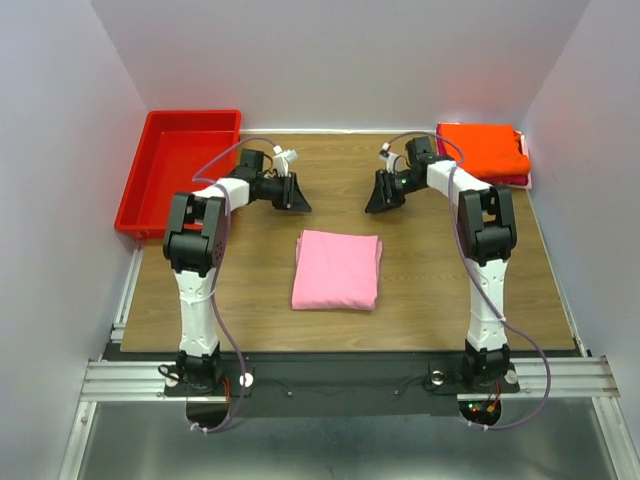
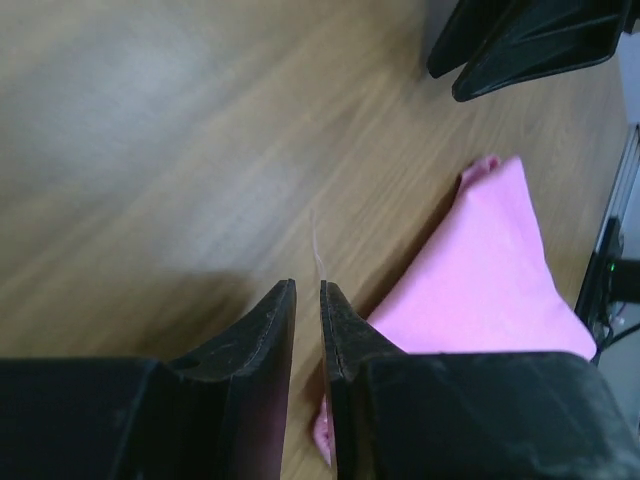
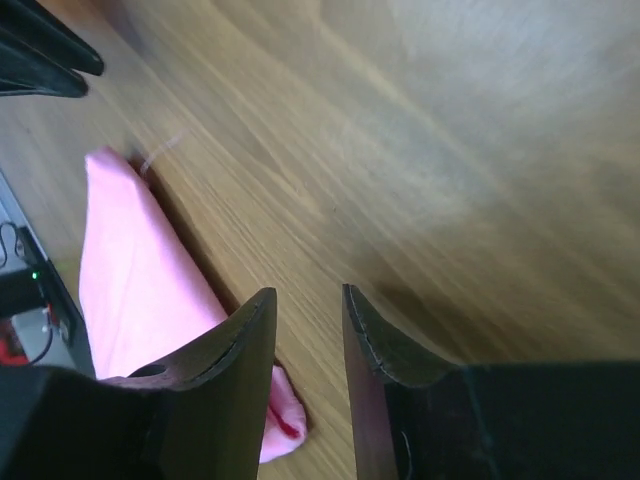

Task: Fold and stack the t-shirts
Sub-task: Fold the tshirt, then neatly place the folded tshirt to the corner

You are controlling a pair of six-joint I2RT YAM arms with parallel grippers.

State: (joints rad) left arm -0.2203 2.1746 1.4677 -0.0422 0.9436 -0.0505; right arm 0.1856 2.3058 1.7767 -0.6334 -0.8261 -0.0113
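A folded light pink t-shirt [image 1: 337,269] lies flat in the middle of the table, also seen in the left wrist view [image 2: 490,270] and the right wrist view [image 3: 140,270]. A folded bright orange t-shirt [image 1: 482,148] rests at the back right on a darker pink-red one [image 1: 522,180], of which only an edge shows. My left gripper [image 1: 293,195] [image 2: 308,285] hovers behind the pink shirt's left corner, its jaws a narrow slit apart with nothing between them. My right gripper [image 1: 382,195] [image 3: 308,292] hovers behind the right corner, open and holding nothing.
A rigid red plastic tray [image 1: 180,170] stands at the back left, partly off the table edge. White walls close in the back and both sides. Bare wood lies between the two grippers and around the pink shirt.
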